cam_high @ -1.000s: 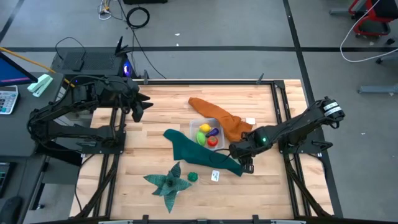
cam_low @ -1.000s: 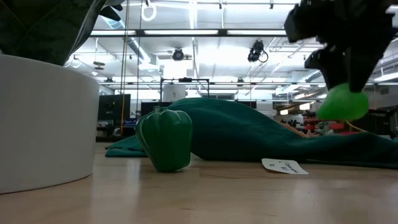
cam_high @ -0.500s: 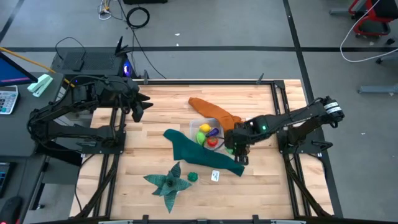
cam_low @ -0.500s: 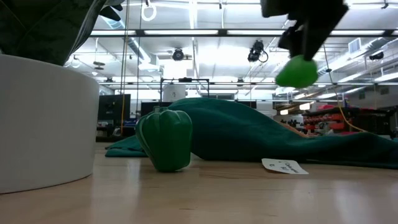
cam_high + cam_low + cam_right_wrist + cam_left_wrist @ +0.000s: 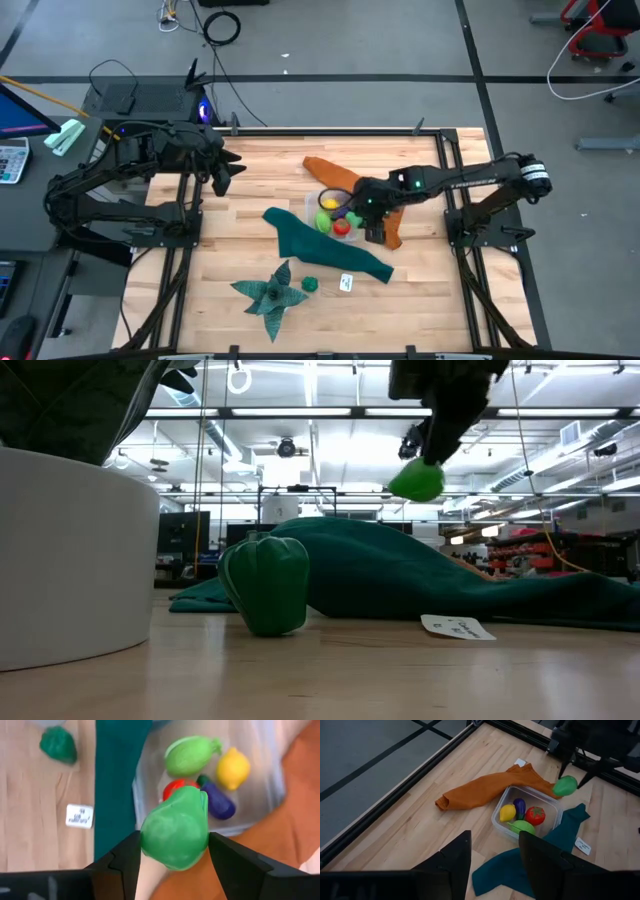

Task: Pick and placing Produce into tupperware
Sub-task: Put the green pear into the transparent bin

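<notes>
High view: right tool point(image 5: 367, 222) grips a light green pear just beside the tupperware point(image 5: 334, 215), at the side toward the right edge of the tabletop point(image 5: 250, 180). Left tool point(image 5: 228, 167) waits near the far left corner, fingers apart, empty. A dark green pepper point(image 5: 309, 284) lies near the front edge, outside the box.

Low view: the pear point(image 5: 416, 481) hangs well above the teal cloth point(image 5: 420, 585).

Left wrist view: the pear point(image 5: 564, 785) hovers by the box rim point(image 5: 501, 806); yellow, purple, red and green pieces lie inside.

Right wrist view: the pear point(image 5: 175, 828) sits between the fingers, long axis across them, narrow end toward the box.

Step, judged: carrying. Next: shift over the box, lower, release.
</notes>
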`<action>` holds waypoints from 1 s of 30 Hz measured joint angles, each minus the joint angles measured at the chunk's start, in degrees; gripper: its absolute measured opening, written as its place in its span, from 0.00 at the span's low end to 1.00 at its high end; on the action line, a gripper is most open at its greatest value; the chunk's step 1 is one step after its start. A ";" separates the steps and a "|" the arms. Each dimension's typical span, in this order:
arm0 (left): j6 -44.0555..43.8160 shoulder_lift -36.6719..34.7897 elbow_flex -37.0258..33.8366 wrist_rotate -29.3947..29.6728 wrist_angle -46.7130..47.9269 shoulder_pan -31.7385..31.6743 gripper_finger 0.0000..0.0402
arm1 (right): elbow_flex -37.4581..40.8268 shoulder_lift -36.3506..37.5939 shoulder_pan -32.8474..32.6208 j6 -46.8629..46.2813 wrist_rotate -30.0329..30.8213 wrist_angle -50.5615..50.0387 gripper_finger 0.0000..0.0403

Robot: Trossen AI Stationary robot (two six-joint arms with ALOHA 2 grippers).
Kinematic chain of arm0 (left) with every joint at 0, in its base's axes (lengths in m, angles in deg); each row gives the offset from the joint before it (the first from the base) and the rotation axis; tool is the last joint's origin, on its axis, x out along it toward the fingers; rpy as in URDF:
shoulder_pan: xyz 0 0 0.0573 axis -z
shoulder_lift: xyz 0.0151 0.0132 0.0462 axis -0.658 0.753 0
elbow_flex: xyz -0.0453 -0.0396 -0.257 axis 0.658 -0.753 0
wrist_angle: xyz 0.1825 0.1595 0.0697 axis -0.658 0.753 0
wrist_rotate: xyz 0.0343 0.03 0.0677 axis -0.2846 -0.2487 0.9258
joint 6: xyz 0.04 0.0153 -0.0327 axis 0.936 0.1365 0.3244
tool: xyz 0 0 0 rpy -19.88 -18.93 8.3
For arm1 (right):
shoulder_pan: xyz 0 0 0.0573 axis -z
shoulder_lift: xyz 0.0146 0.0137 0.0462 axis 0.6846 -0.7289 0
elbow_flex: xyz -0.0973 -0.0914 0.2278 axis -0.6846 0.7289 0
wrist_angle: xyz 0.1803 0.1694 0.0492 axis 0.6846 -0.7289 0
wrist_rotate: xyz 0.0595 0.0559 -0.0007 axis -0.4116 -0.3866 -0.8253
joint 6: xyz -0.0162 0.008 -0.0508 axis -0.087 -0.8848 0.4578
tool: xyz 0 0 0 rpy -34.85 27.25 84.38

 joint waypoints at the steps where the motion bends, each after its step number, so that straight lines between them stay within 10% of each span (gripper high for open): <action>1: 0.02 0.00 0.00 0.00 0.00 0.00 0.43 | 0.00 0.00 0.51 0.10 0.00 0.67 0.45; 30: 0.04 0.02 0.00 0.00 0.02 -0.01 0.43 | -11.91 -19.95 8.15 12.73 -2.83 -3.00 0.45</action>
